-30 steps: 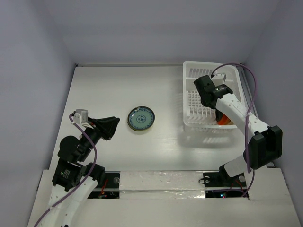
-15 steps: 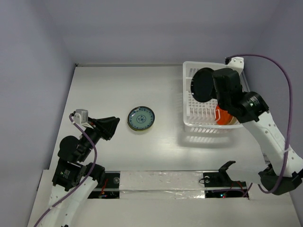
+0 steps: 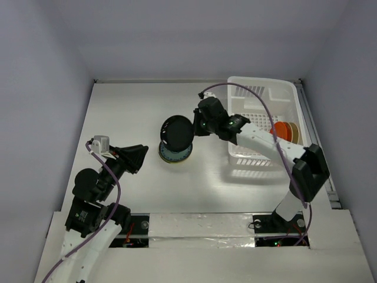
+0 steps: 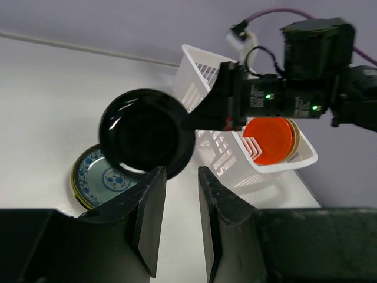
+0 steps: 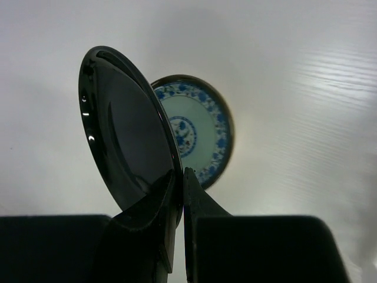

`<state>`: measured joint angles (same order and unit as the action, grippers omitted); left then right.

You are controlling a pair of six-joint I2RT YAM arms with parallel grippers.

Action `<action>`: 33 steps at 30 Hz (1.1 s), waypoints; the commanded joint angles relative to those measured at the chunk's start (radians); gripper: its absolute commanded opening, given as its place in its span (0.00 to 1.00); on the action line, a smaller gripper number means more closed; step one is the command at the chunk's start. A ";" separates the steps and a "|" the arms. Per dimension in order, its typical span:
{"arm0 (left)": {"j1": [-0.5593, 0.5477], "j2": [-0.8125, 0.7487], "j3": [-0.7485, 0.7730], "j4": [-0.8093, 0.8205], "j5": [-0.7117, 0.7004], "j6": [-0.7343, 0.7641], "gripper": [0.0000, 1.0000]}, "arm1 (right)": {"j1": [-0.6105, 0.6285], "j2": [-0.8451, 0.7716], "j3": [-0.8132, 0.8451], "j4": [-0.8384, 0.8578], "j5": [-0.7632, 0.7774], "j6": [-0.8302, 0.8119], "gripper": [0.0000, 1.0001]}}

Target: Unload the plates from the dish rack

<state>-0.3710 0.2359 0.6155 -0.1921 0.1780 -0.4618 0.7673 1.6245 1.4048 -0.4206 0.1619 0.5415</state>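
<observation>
Since the left gripper (image 4: pixel 179 174) sits nearest the bases with its jaws only narrowly apart and nothing between them, it has no part in the lift.

Further out, a blue-patterned plate (image 3: pixel 171 157) lies flat on the table (image 3: pixel 129 106).

Directly above it, not touching, hangs the black plate (image 3: pixel 178 132). The right gripper (image 5: pixel 179 174) has it pinched at the rim, one finger on each face.
- Round, so no long axis. The gripped diameter runs leftward from the jaws.
- It is tilted, with the hollow face up and toward the left arm.
- Judgement: glossy, rigid, probably light. It looks slick and chippable, so the rim is the only sensible hold. It wants setting down gently.

Farthest, at the right, is the dish rack (image 3: pixel 259 85). An orange-red plate (image 3: pixel 281 131) stands on edge in it, with others behind.
</observation>
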 commanded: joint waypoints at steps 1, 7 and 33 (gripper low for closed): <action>0.004 0.022 0.013 0.034 -0.009 -0.008 0.26 | 0.026 0.044 0.014 0.223 -0.120 0.080 0.00; 0.014 0.031 0.013 0.037 -0.006 -0.005 0.26 | 0.026 0.181 -0.018 0.295 -0.139 0.109 0.00; 0.014 -0.001 0.010 0.037 0.002 -0.006 0.26 | 0.026 -0.149 -0.205 0.145 0.235 0.155 0.41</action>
<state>-0.3626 0.2489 0.6155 -0.1925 0.1753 -0.4622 0.7925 1.5841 1.1606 -0.1921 0.2283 0.7341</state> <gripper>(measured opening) 0.255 0.461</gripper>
